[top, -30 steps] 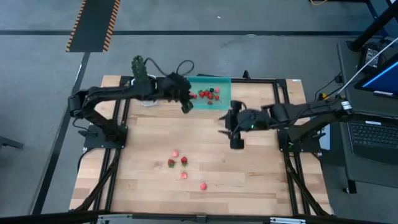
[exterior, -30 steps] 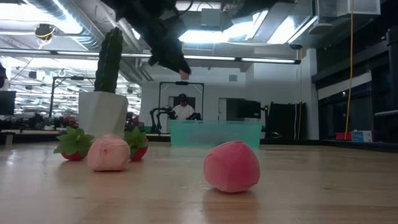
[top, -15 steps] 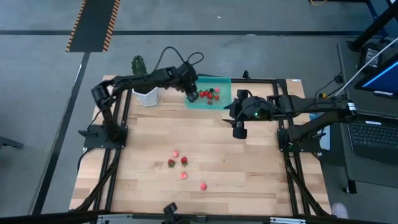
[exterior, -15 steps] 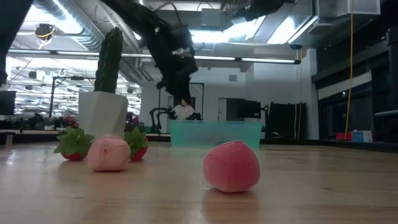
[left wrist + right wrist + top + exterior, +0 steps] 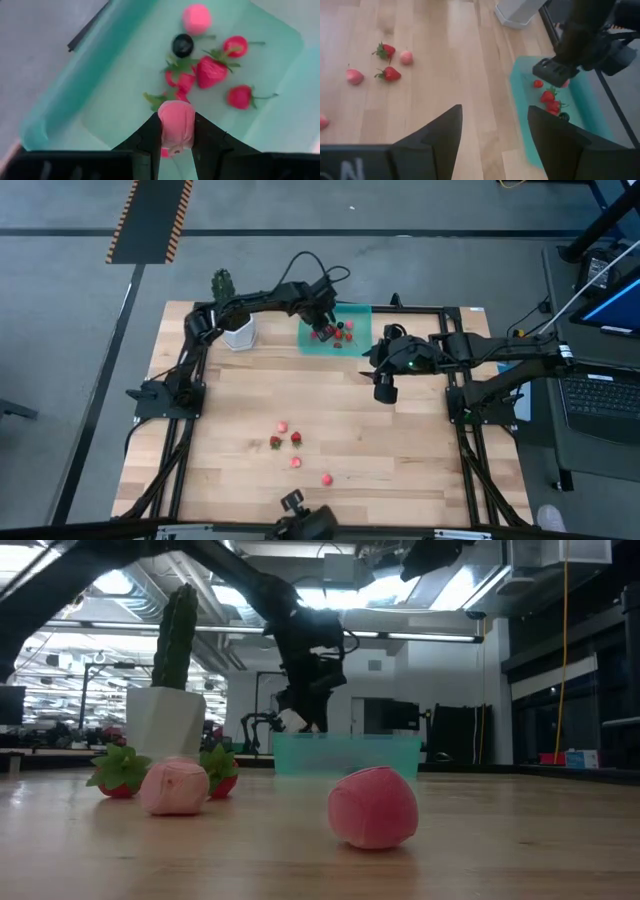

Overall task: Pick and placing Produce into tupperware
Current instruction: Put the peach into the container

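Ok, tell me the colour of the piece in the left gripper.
Pink piece, seen best in the left wrist view.

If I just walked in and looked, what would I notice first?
Probably the left pincer over the teal tupperware at the table's far edge, pinching a pink fruit above the red strawberries already inside. Next, the little cluster of loose fruit on the bare wood nearer the front. The right pincer waits open beside the tupperware.
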Controlling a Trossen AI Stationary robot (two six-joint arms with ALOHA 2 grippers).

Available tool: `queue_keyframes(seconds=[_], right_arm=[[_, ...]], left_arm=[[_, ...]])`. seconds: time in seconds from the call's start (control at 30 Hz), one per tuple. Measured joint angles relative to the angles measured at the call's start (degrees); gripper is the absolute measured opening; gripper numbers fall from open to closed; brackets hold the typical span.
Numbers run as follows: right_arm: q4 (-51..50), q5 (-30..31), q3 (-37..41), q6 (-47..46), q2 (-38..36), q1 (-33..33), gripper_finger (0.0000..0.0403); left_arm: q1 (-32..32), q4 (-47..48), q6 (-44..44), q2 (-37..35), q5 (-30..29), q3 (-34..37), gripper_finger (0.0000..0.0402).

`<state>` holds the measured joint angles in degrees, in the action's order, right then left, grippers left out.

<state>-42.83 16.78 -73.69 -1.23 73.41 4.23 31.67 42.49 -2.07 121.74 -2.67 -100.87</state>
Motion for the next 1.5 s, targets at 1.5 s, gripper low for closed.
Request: queue_keyframes(seconds=[1.5], right_arm=[[-3.19,0.06,0.0,0.21,0.04,0.0,0.0228]], left_arm=[[3.22,6.11,7.19,9.09,0.22,-7.04,0.0138]])
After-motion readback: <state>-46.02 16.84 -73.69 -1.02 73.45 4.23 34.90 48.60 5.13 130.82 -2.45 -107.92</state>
